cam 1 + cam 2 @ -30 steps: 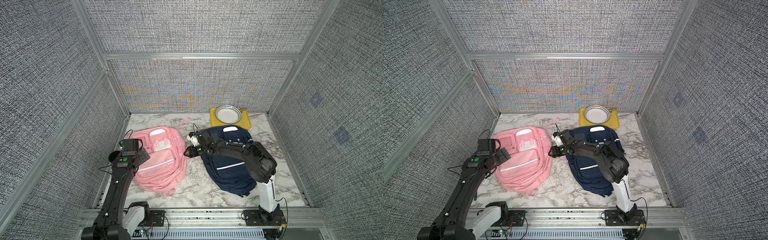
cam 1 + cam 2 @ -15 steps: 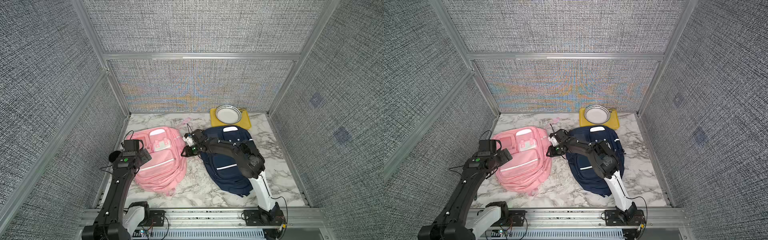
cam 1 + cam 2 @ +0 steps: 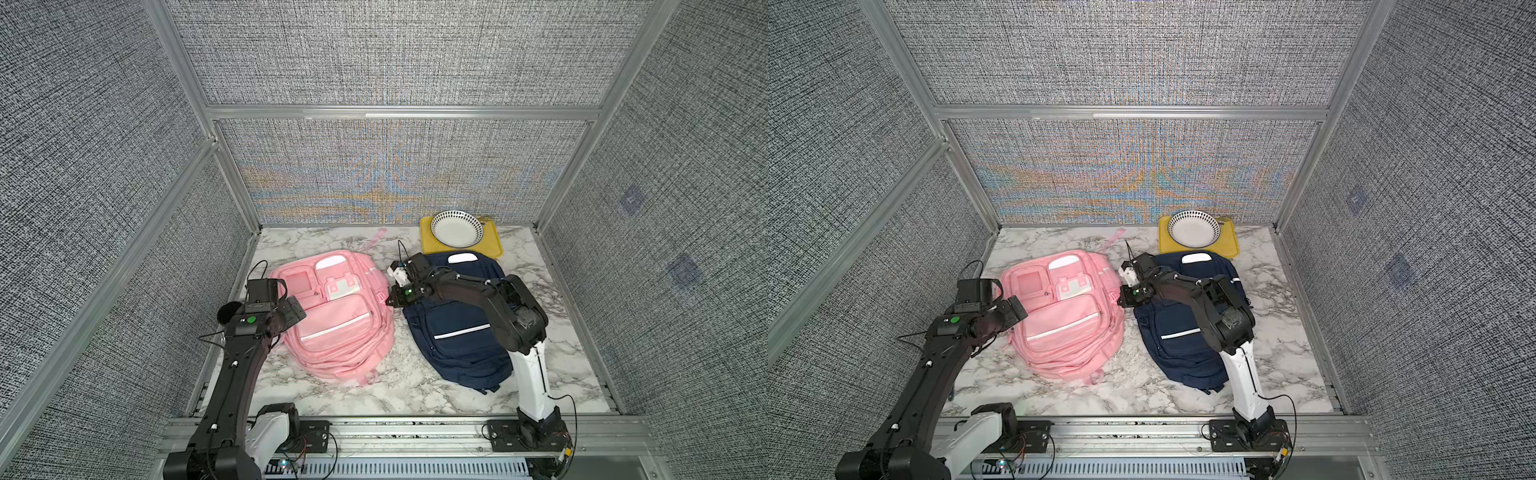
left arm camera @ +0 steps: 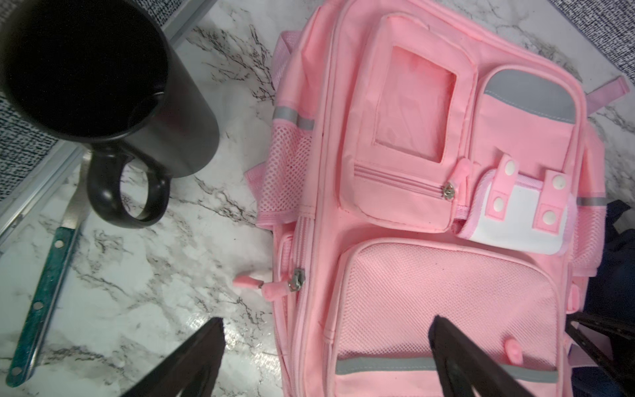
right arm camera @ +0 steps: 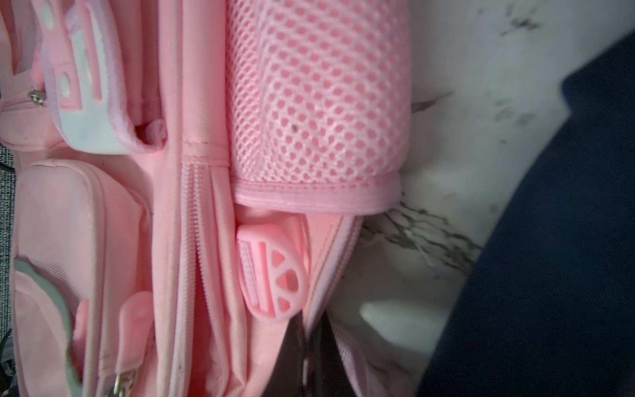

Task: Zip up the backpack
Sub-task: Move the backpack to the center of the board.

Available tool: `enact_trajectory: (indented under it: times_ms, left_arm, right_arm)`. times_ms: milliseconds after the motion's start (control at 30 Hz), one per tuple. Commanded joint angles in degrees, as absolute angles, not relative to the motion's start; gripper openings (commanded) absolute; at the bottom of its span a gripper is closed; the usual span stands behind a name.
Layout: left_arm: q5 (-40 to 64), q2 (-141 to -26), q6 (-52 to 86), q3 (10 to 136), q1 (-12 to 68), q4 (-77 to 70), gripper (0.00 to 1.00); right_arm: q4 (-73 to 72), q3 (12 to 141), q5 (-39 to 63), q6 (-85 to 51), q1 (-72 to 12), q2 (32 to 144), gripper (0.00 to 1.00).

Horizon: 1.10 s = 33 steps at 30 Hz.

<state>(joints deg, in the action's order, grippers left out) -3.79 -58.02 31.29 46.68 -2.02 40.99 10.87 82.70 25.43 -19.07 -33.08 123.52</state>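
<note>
- While the pink backpack (image 3: 336,328) (image 3: 1067,328) lies flat, front pockets up, on the marble table (image 3: 415,390), it fills the 9 o'clock half of the tabletop in both top views, with 12 o'clock taken as the back wall.
- The right gripper (image 3: 388,301) (image 3: 1120,301) sits low at that pack's 3 o'clock edge, in the gap between the 2 bags.
- In the right wrist view its dark fingers (image 5: 302,364) are pressed fully together against the pack's side seam. Whether pink fabric is pinched between them I cannot tell.
- That same view shows a mesh side pocket (image 5: 319,96), a pink strap buckle (image 5: 271,275) just below it, and a zip track (image 5: 196,240) that gapes apart toward the fingers.
- The left gripper (image 3: 291,316) (image 3: 1013,313) (image 4: 326,319) hovers over the pack's 9 o'clock edge with its jaws spread wide and nothing between them.
- In the left wrist view a metal slider (image 4: 297,278) with a pink pull tab (image 4: 273,292) sits on the pack's side edge, and the tab hangs out over the marble.
- A navy backpack (image 3: 453,332) (image 3: 1183,340) lies at 3 o'clock, just beside the pink one, with the right arm stretched over it.
- A yellow tray (image 3: 492,245) holds a white bowl (image 3: 456,227) at about 1 o'clock, against the back wall.
- A black mug (image 4: 103,86) stands at the table's 9 o'clock rim, with a teal-handled knife (image 4: 44,292) lying beside it.
</note>
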Motion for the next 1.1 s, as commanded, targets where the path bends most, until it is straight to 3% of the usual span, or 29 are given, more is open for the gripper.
enact_trajectory:
  times_ms: [0, 467, 800, 1067]
  left_arm:
    - [-1.3, -58.5, 31.5, 47.2, -2.1, 39.6, 0.95]
    - [-2.5, -62.5, 35.8, 45.4, -2.1, 36.4, 0.94]
    - [-4.4, -71.1, 35.3, 48.0, -2.6, 28.3, 0.91]
    - [-1.2, -78.8, 34.5, 50.1, -3.9, 22.6, 0.84]
  right_arm:
    - [16.0, 81.4, 20.1, -14.4, -31.3, 122.6, 0.00]
    - [16.4, 78.2, 20.2, -9.8, -26.4, 120.0, 0.00]
    - [15.9, 79.1, 20.9, -10.5, -27.2, 115.9, 0.34]
    - [15.1, 77.5, 19.7, -13.4, -30.0, 111.2, 0.41]
